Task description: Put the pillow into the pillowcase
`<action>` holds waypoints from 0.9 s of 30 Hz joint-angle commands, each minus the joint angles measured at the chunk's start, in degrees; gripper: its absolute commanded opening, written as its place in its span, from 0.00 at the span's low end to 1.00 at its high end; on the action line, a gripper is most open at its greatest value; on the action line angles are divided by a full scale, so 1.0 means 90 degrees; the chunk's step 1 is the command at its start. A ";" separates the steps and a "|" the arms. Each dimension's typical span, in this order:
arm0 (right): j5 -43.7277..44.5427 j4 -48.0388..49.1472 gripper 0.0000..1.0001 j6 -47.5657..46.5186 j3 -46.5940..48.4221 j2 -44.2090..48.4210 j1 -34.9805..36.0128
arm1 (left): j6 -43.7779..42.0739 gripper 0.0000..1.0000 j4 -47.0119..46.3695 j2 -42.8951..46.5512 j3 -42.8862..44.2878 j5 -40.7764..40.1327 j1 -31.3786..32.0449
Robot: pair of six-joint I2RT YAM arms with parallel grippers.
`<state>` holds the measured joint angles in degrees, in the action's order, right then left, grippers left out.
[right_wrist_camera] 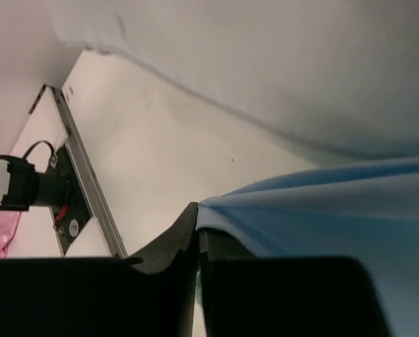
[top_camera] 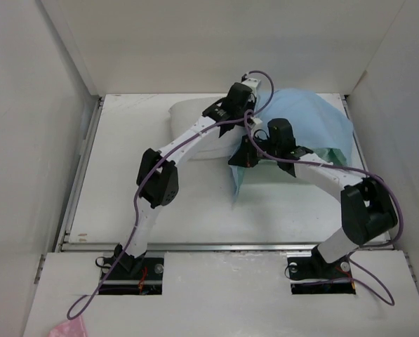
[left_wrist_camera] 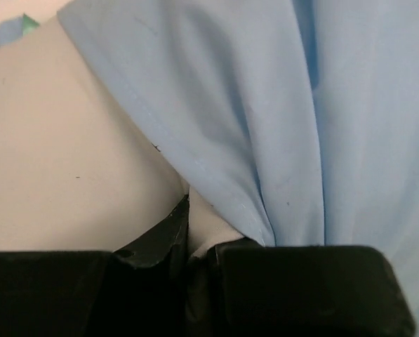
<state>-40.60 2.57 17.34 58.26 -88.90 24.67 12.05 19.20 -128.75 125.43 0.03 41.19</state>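
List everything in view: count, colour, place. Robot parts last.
pillow: 1, white, far middle of the table, right end under the pillowcase
pillowcase: 1, light blue, far right, draped over the pillow's end
pink object: 1, pink, near-left corner, too cut off to identify
table: 1, white, walled on three sides
cables: purple, running along both arms
left gripper: 1, black, shut on the pillow
right gripper: 1, black, shut on a pillowcase edge
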 commanded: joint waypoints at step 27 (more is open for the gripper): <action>0.6681 -0.2981 0.83 0.2330 0.0109 0.2271 -0.1831 | 0.0448 0.00 -0.1548 0.1483 -0.2178 0.0651 -0.0280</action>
<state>15.38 -24.62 33.71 56.58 -68.95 11.49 13.72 7.07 -120.88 106.83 6.07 39.86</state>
